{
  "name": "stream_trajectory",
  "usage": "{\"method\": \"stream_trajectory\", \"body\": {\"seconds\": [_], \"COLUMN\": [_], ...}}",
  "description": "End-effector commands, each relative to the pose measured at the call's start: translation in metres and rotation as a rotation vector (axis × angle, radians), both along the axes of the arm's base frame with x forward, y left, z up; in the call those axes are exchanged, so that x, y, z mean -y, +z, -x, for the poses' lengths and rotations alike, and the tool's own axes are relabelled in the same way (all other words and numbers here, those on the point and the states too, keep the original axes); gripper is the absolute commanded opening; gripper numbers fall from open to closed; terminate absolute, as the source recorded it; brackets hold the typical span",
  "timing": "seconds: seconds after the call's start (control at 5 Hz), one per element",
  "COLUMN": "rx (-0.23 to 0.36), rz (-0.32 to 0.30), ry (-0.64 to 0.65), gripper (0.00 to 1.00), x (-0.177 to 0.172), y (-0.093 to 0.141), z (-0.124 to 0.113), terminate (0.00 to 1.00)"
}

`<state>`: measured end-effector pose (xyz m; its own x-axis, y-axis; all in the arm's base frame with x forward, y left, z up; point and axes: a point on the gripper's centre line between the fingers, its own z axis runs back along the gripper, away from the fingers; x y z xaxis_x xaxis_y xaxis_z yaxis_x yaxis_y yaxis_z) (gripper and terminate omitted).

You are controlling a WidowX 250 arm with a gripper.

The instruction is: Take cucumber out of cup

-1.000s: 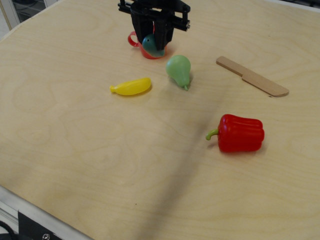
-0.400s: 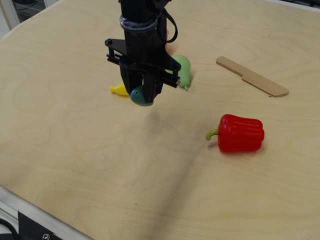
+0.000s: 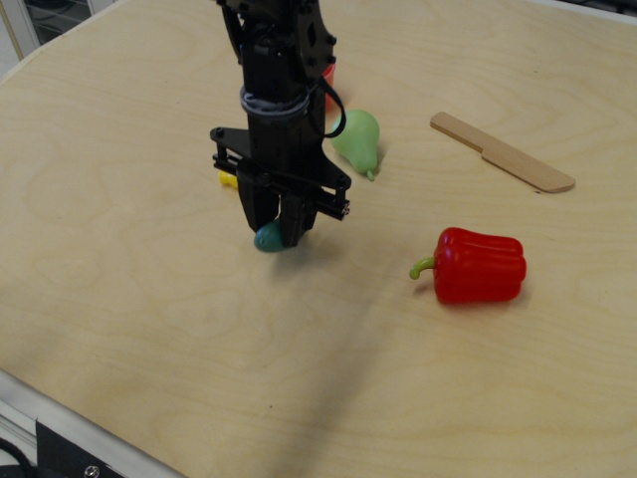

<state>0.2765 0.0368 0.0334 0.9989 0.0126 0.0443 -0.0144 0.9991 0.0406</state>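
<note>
My black gripper [image 3: 276, 236] is shut on the dark teal cucumber [image 3: 267, 239] and holds it at or just above the table, left of centre. Only the cucumber's lower left end shows between the fingers. The red cup [image 3: 328, 76] stands at the back behind my arm; just a sliver of its rim shows and the rest is hidden.
A light green pear [image 3: 357, 140] lies right of my arm. A yellow banana [image 3: 227, 179] is mostly hidden behind the gripper. A red bell pepper [image 3: 478, 265] lies to the right. A wooden knife [image 3: 502, 151] lies at the back right. The table's front edge runs along the lower left.
My gripper lifted the cucumber out of the cup, carried it toward the front and lowered it to the table in front of the banana.
</note>
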Motion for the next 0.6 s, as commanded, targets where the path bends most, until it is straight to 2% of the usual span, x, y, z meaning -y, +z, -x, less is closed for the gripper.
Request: {"method": "stream_trajectory", "body": {"seconds": [0.0,0.2,0.4], "rx": [-0.003,0.006,0.024], "rz": [-0.006,0.004,0.008], "ry": [0.014,0.007,0.005], "gripper": [0.0,1.0,1.0], "x": [-0.012,-0.008,-0.003], "y": [-0.009,-0.005,0.006], "z": [-0.004,-0.005,-0.005], "terminate": [0.0,0.0,0.0]}}
